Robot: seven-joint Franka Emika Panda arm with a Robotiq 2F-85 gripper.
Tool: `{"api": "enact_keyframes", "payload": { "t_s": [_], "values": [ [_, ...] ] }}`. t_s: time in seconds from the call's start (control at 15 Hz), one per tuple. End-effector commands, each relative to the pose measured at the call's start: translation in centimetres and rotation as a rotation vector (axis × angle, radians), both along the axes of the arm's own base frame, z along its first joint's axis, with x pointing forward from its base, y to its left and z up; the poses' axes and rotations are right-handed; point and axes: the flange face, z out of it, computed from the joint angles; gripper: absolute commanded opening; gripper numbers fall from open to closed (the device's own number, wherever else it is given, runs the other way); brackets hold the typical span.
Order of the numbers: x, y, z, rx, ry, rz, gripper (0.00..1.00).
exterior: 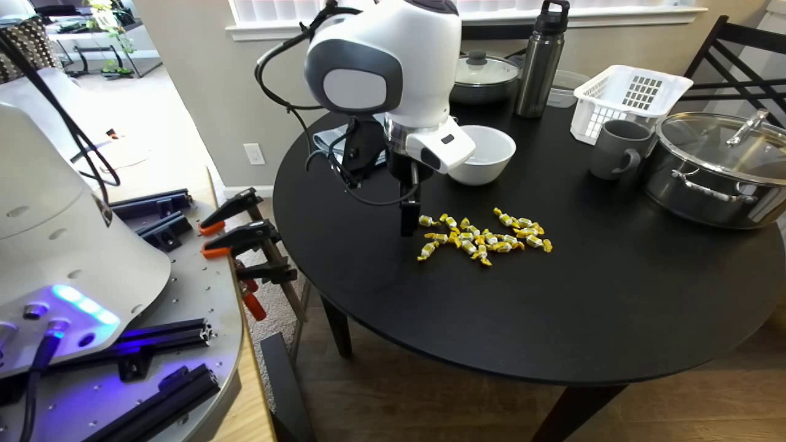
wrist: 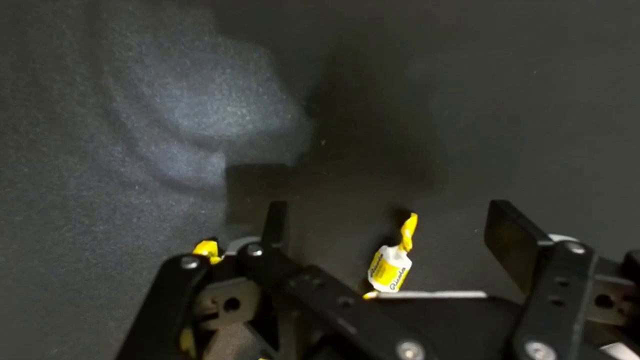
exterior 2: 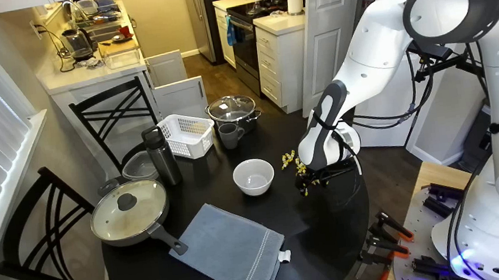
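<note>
In the wrist view my gripper [wrist: 389, 220] stands open, its two black fingers wide apart. A single wrapped candy [wrist: 389, 269], yellow and white with twisted ends, lies on the dark table between them, and neither finger touches it. Part of another candy [wrist: 207, 249] shows outside the left finger. In an exterior view the gripper [exterior: 409, 224] points down, low at the near-left end of a loose cluster of several yellow candies [exterior: 468, 247]. The arm hides part of that cluster in an exterior view, where some candies [exterior 2: 288, 158] stick out beside the wrist.
A white bowl [exterior: 482, 172] sits behind the candies. Around the round black table [exterior: 552, 319] stand a lidded pan [exterior 2: 116, 218], a steel bottle [exterior 2: 164, 162], a white basket [exterior 2: 188, 147], a grey mug [exterior 2: 229, 137], a large pot [exterior: 700, 196] and a folded grey-blue towel [exterior 2: 230, 252].
</note>
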Motion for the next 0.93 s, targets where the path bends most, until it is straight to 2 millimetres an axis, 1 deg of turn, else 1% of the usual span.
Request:
{"api": "enact_keyframes", "payload": {
  "t_s": [0.0,0.13,0.4,0.47,0.53,0.87],
  "values": [
    [0.72,-0.40,-1.71,-0.007,0.000,-0.049,1.00],
    [0.98,-0.59,-1.88,-0.019,-0.007,-0.075,1.00],
    [1.25,-0.67,-1.12,-0.070,-0.055,-0.106,1.00],
    [1.38,-0.66,-1.16,-0.078,-0.062,-0.107,0.75],
    [1.45,-0.67,-1.24,-0.082,-0.061,-0.106,0.74],
    [1.57,-0.37,-1.55,-0.073,-0.046,-0.106,0.39]
  ]
}}
